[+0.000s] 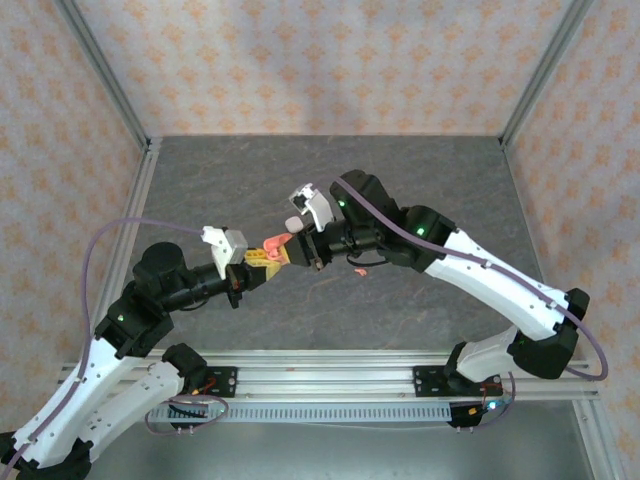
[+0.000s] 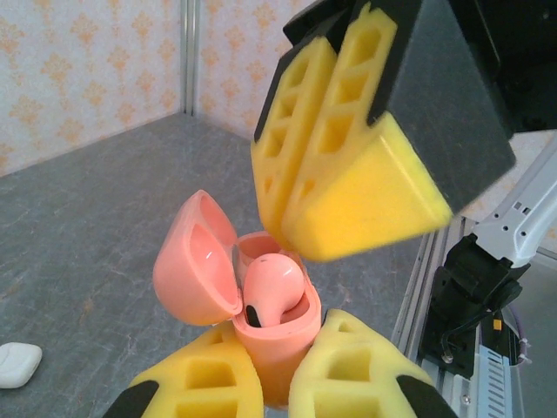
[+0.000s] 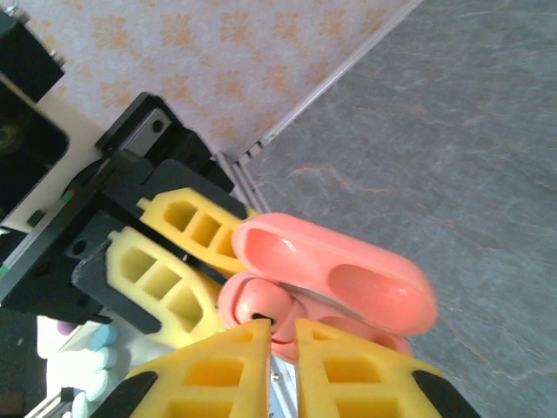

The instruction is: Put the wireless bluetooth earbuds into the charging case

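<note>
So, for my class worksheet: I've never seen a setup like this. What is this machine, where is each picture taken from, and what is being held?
These are two robot arms bolted at the near edge of a grey table. The overhead picture looks down from behind them. The other two come from a camera on each wrist. The left gripper is clamped on an open pink charging case with one pink earbud seated inside. The right gripper, nearly closed and holding nothing, hovers just above it. A white case lies on the table.
</note>
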Robot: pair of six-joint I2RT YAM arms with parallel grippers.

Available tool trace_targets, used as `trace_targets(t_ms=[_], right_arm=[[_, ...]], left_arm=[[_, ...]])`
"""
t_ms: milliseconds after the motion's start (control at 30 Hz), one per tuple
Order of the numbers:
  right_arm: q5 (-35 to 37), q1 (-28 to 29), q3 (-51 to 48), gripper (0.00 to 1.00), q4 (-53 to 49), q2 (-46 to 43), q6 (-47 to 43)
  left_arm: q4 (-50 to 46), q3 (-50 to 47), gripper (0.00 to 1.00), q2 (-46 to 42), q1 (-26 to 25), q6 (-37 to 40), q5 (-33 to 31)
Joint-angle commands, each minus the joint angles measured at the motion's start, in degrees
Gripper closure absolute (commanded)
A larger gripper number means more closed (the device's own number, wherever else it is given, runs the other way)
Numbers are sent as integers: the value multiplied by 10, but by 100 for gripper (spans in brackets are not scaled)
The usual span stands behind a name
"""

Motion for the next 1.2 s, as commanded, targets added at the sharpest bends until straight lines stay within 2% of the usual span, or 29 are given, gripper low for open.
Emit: trace_targets(t_ms=[0, 267, 433, 567, 700, 767, 1000, 1167], right_arm=[[69, -25, 25, 83, -45, -19, 23], [168, -108, -102, 74, -38, -78, 175], [169, -140, -218, 69, -2, -88, 258], [152, -153, -305, 68, 56, -75, 307], [150, -155, -373, 67, 118, -45, 315], [152, -158, -401, 69, 144, -22, 313], [146, -173, -426, 79, 165, 56, 293], [137, -209, -440, 82, 187, 93, 283]], left_arm=[[26, -8, 100, -4, -2, 2, -16], [29, -23, 100, -3, -2, 6, -27], [19, -25, 100, -3, -2, 13, -28], [16, -31, 100, -7, -2, 15, -29], [16, -38, 100, -11, -2, 16, -30], [15, -41, 100, -15, -2, 17, -32], [6, -52, 100, -27, -2, 21, -41], [9, -57, 100, -27, -2, 18, -43]])
